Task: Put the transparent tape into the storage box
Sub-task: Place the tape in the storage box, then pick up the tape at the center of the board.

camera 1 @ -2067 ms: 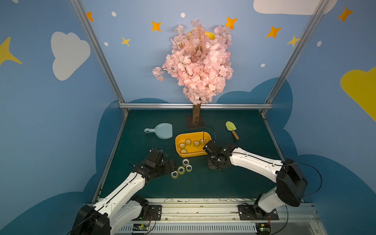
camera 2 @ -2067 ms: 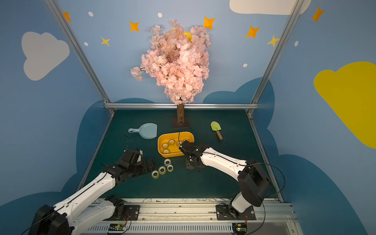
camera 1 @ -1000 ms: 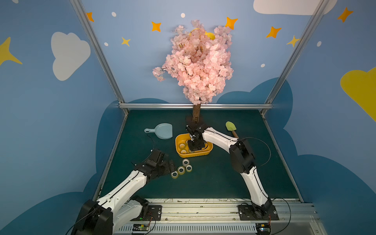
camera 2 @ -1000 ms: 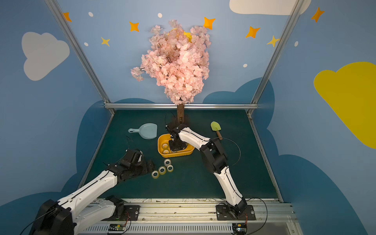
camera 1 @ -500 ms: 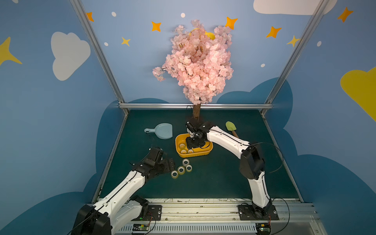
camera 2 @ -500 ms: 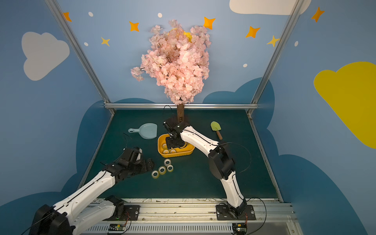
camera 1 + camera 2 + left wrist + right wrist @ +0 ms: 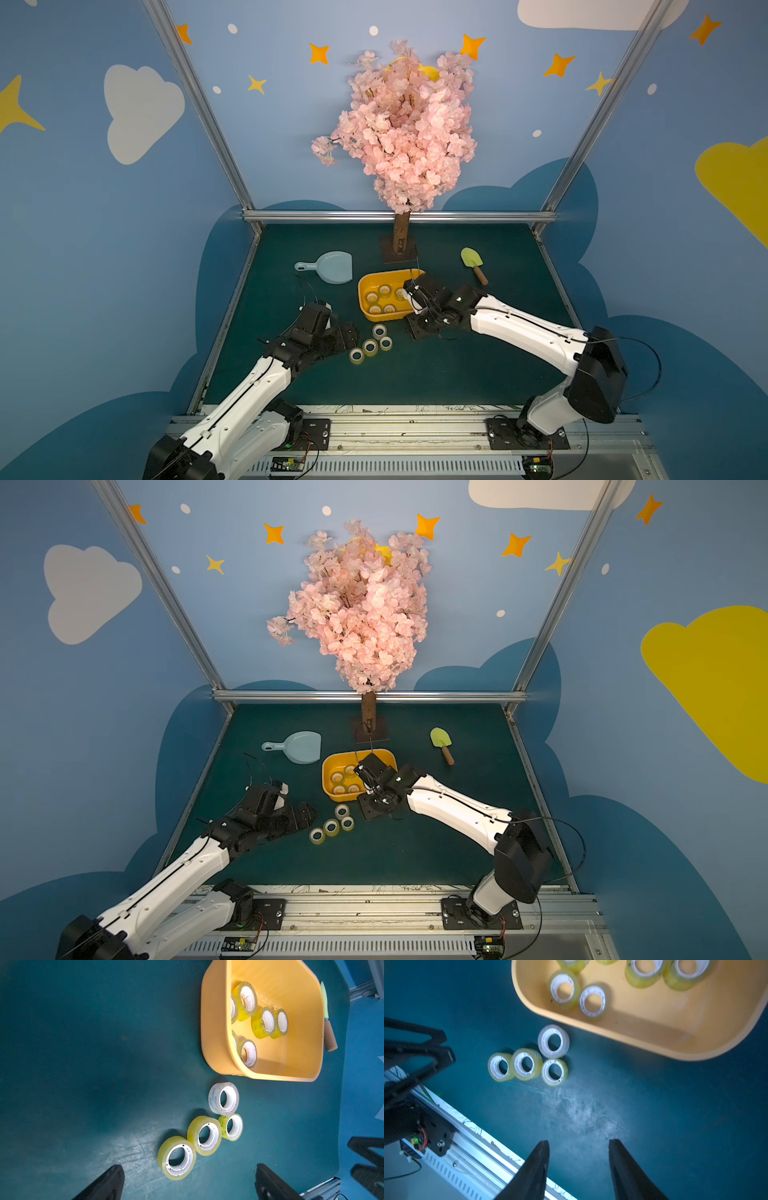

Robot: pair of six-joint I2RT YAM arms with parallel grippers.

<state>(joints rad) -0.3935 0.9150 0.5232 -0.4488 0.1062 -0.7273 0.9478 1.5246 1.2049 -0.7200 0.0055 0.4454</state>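
Right gripper [image 7: 578, 1141] hangs half-spread and empty over the mat [image 7: 664, 1109], beside the box [image 7: 654, 1049]. Left gripper [image 7: 189, 1166] gapes wide, empty, near four tape rolls [image 7: 192, 1132] lying just outside the box; others sit inside.

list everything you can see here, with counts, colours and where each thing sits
storage box: one, orange-yellow, middle of the mat
tape rolls in the box: six, yellowish clear with white cores, mostly toward its left end
tape rolls on the mat: four, three yellowish and one whiter, clustered just in front of the box
dustpan: one, pale blue, behind and left of the box
trowel: one, light green blade with brown handle, behind and right of the box
tree: one, pink blossom on a brown trunk, back centre
mat: one, dark green, covers the table
left gripper: one, black, open and empty, beside the loose rolls
right gripper: one, black, open and empty, by the box's near right corner
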